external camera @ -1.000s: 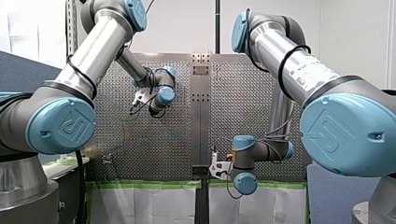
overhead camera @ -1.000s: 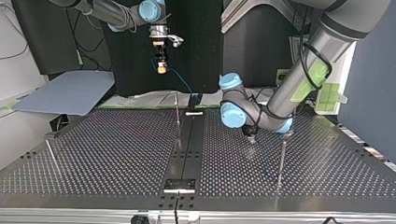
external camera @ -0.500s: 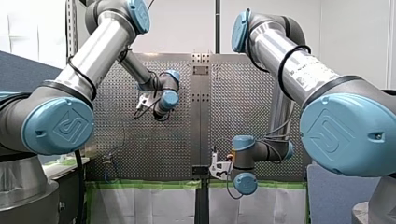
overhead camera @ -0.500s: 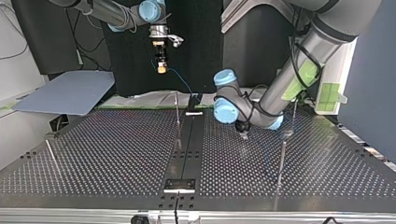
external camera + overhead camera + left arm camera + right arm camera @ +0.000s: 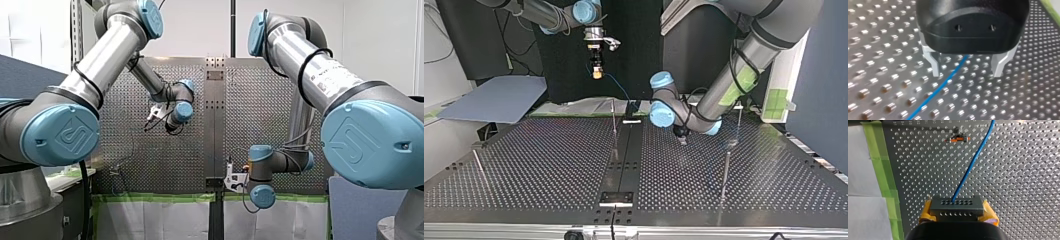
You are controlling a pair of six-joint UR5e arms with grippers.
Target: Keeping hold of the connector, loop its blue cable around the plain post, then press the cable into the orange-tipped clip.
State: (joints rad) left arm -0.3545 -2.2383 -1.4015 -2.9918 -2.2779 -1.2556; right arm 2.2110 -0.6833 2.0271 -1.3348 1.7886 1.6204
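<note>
Top view catches my left arm [image 5: 704, 100] swung in from the view's right toward the middle strip of the bench [image 5: 549, 165] within the last second. My right arm [image 5: 546, 12] has kept its place, high over the far edge.

The left wrist view shows what that move has bought. The left jaws stand spread, and the metal fingers [image 5: 933, 65] sit either side of the blue cable [image 5: 943, 87]. The cable lies on the bench between them and is not gripped. I judge this arm has come to catch or steer the cable, so the loop around the post is not yet made.

In the right wrist view the right jaws are clamped, with the yellow pads [image 5: 926, 211] tight on the grey connector [image 5: 956, 206]. The cable leaves the connector and runs on beside the orange-tipped clip [image 5: 957, 138], passing near it but not seated in it.

By count there are two arms, one connector, one blue cable and one orange-tipped clip. The top view shows four slender posts [image 5: 725, 170] standing on the bench. I cannot tell whether one of them is that clip, nor which is the plain one.
</note>
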